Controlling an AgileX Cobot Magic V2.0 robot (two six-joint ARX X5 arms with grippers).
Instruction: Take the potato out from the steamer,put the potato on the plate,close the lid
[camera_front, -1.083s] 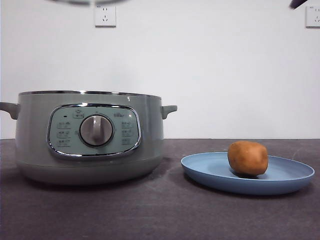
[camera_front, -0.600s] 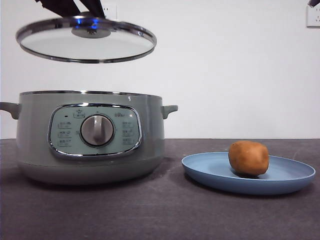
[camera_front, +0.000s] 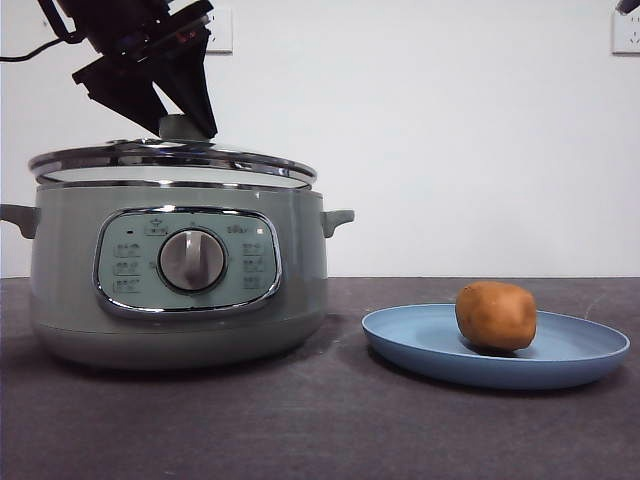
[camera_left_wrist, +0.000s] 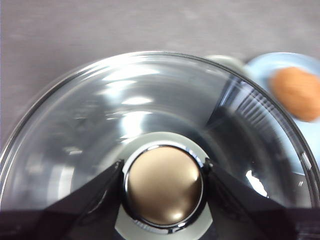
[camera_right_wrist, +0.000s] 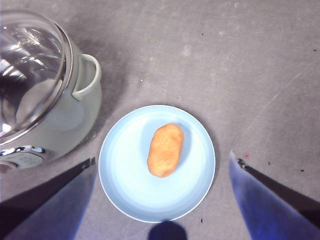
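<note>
Front view: the glass lid is held by its knob between the narrow jaws of the left gripper, just above the steamer rim, probably for closing. The potato is laid on the plate. The right gripper is kept wide open above.

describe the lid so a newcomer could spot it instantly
Start at the big pale green pot on the dark table, beside the blue plate with the potato. The lid sits across its top. It is the only clear glass disc, chrome-rimmed, its knob gripped by the left hand.
</note>
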